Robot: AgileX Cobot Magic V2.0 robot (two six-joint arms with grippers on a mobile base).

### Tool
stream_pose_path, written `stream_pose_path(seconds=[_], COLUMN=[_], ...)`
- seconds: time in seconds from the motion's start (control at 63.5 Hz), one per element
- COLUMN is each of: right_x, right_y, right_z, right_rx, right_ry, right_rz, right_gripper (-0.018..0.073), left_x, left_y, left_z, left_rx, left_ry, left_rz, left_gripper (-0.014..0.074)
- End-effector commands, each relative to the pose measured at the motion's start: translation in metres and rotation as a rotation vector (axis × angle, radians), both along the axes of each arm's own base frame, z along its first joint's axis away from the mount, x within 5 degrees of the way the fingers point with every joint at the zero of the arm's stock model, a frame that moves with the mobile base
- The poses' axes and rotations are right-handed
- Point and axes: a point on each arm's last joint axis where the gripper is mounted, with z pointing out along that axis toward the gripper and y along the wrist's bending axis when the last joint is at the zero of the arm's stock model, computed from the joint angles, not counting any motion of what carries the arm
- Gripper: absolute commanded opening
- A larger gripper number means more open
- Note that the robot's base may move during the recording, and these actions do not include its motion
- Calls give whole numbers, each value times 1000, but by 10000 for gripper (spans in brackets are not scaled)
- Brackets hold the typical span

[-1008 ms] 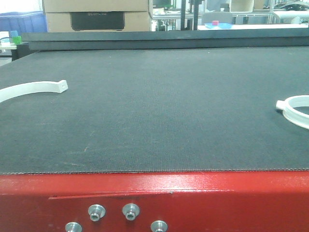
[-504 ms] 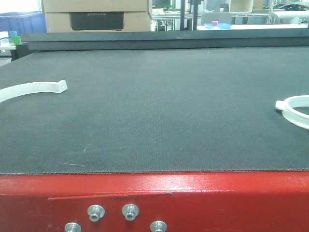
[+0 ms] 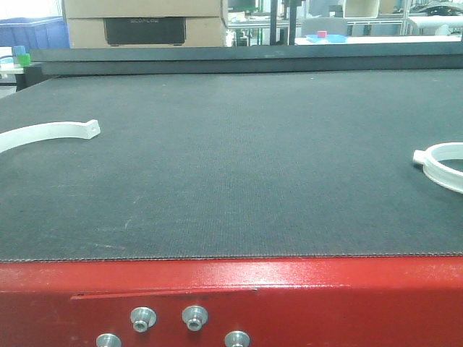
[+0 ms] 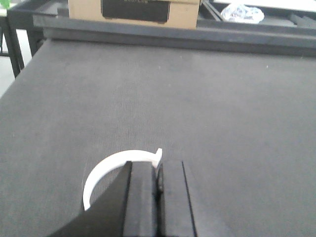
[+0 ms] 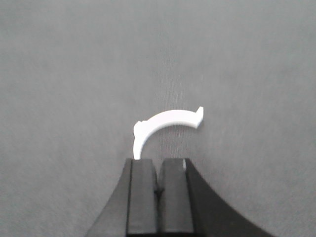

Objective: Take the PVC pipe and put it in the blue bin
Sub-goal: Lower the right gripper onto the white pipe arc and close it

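Two white PVC pipe pieces lay on the dark tabletop [image 3: 239, 159], both thin, flat-banded curves with a small tab at one end. The PVC pipe arc [image 3: 51, 131] sat at the left edge, the PVC pipe ring [image 3: 432, 172] at the right edge, well apart from each other. A blue bin [image 3: 32, 32] stood beyond the far left corner, beside a cardboard box [image 3: 145, 22].

The left tool [image 4: 158, 170] had its jaws pressed together, gripping nothing, with the arc [image 4: 113, 163] just beyond its tips. The right tool [image 5: 158, 168] was likewise closed and empty-handed, with the ring's visible curve [image 5: 168, 119] just ahead of it; whether either tool touched its piece could not be told.
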Motion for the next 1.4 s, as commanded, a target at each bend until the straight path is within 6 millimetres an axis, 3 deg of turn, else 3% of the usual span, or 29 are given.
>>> stream_pose_path(seconds=[0.0,0.315,0.394,0.504,0.646,0.819,1.086,1.386], right_x=[16,51,56,62,72,84,111,135], right_y=[-2,7,9,10,9,9,9,13], right_z=[-9,-37,-40,-45,-55,-67,-71,-86], right_rx=[-20,-72,-74,-78,-92,-89,-79,-116], right_ry=[55,148,141,154,180,222,300,388], right_rz=[18,113,121,125,127,129,141,206], right_gripper=[-162,-141,-64,120,291,298,298,298], left_x=[5,8,9,14,28,46,67,70], left_y=[1,2,2,2,1,0,2,38], left_z=[7,8,7,2,-10,-23,-33,-38], left_rx=[-11,44,63,71,75,77,58,-61], left_ry=[-49,-60,-55,-27,32,77,120,147], left_rz=[12,11,10,8,6,6,21,191], left_gripper=[-111,-111,-111,-76,96,230,235,235])
